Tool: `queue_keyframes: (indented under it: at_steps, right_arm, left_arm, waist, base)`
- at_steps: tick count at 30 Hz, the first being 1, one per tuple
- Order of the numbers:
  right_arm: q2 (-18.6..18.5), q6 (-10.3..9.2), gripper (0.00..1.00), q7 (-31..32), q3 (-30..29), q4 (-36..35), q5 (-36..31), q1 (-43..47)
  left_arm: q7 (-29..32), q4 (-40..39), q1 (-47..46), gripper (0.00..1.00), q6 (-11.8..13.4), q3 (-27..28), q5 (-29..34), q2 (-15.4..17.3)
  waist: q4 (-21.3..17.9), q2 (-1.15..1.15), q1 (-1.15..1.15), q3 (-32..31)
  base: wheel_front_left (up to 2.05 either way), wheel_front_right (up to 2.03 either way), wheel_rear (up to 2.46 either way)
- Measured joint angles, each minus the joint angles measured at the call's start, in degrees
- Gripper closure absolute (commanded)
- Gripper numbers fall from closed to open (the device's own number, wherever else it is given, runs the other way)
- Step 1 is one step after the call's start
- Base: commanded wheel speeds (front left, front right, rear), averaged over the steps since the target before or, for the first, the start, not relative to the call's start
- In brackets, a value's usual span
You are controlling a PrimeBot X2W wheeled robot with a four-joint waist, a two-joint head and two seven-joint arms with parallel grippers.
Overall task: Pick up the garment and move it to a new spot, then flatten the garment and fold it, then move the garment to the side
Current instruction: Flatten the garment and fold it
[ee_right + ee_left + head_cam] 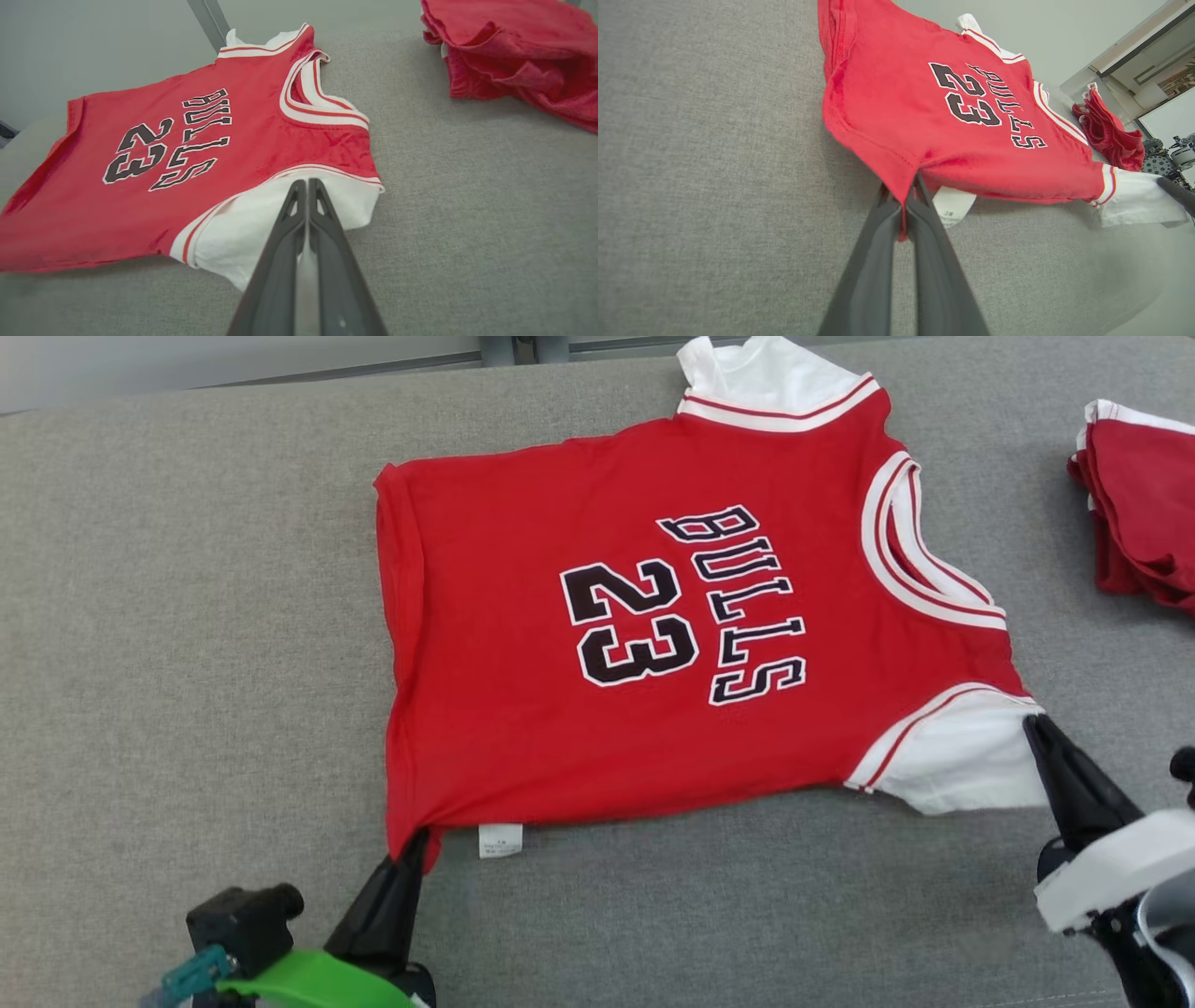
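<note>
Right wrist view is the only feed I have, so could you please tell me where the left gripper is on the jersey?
Observer: The left gripper is shut on the hem corner of the jersey, at the edge nearest the robot.
Operator: Thank you. Is anything hanging near that corner?
Observer: Yes, a white care label sticks out from under the hem, just beside the left fingers.
Operator: And how deep does the pinch look?
Observer: A strip of red fabric pokes out between those fingers behind their tips, so the corner seems to sit well inside the grip.
</note>
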Motion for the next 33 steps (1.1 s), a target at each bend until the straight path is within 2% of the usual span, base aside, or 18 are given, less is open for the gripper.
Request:
queue_keyframes:
  at_steps: [5, 7, 13, 17, 18, 19, 20, 22, 25, 29, 33]
  right_arm:
    - [-3.71, -0.01, 1.0, 9.64, 0.82, 0.05, -1.51, -8.45]
    - [-5.12, 0.01, 1.0, 13.02, 1.62, 0.59, -1.91, -11.57]
    - [-8.43, -0.01, 1.0, 21.48, 5.19, 4.94, -1.88, -20.96]
    - [-9.03, 0.0, 1.0, 24.62, 7.98, 8.59, -2.14, -27.36]
    - [-9.13, -0.01, 0.64, 24.5, 8.65, 9.42, -2.44, -28.77]
    - [-9.15, 0.0, 0.0, 22.88, 9.32, 10.1, -2.76, -30.55]
    - [-8.92, 0.05, 0.0, 20.68, 9.26, 11.17, -3.44, -32.53]
    - [-9.13, 0.0, 0.0, 17.81, 9.6, 13.16, -5.57, -34.95]
    - [-8.45, -0.01, 0.0, 13.79, 9.94, 13.92, -5.37, -34.06]
    - [-9.36, 0.02, 0.0, 10.24, 9.92, 10.8, -4.92, -27.87]
    - [-10.98, 0.02, 0.0, 10.26, 8.35, 8.96, -5.1, -20.87]
  left_arm:
    - [5.24, -0.96, -7.67, 1.0, -0.01, 0.05, 0.13, 1.03]
    - [7.95, -0.69, -10.89, 1.0, -0.96, -0.88, 0.18, 1.62]
    - [14.43, 5.37, -20.8, 1.0, -2.6, -1.89, -0.91, 1.45]
    - [16.37, 10.22, -25.75, 1.0, -3.27, -2.3, -1.2, 0.15]
    - [16.31, 11.35, -26.82, 0.91, -3.22, -2.14, -1.02, -0.01]
    - [16.07, 12.65, -28.13, 0.6, -3.21, -2.14, -0.55, -0.05]
    - [15.78, 13.72, -29.22, 0.0, -3.25, -2.02, -0.41, -0.43]
    - [14.71, 15.15, -30.16, 0.0, -3.52, -1.92, -0.35, -1.4]
    - [11.98, 14.83, -29.92, 0.0, -4.05, -1.26, -0.52, -2.02]
    - [7.84, 11.37, -24.23, 0.0, -3.26, 1.52, -2.08, -1.71]
    - [7.58, 8.56, -16.47, 0.0, -1.97, 1.86, -3.98, -0.69]
  waist:
    - [0.81, 0.0, 0.0, 0.58]
    - [1.18, 0.0, 0.0, 1.02]
    - [2.44, 0.0, 0.0, 3.36]
    - [2.95, 0.0, 0.0, 5.32]
    - [3.03, 0.0, 0.0, 5.73]
    - [3.12, 0.0, 0.0, 6.2]
    - [3.21, 0.0, 0.0, 6.63]
    - [3.34, 0.0, 0.0, 7.25]
    - [3.61, 0.0, 0.0, 7.35]
    - [3.29, 0.0, 0.0, 6.64]
    - [2.25, 0.0, 0.0, 6.18]
  base:
    - [0.0, 0.0, 0.0]
    - [0.0, 0.0, 0.0]
    - [0.0, 0.0, 0.0]
    - [0.0, 0.0, 0.0]
    - [0.0, 0.0, 0.0]
    - [0.0, 0.0, 0.0]
    - [0.0, 0.0, 0.0]
    - [0.0, 0.0, 0.0]
    - [0.0, 0.0, 0.0]
    - [0.0, 0.0, 0.0]
    - [0.0, 0.0, 0.0]
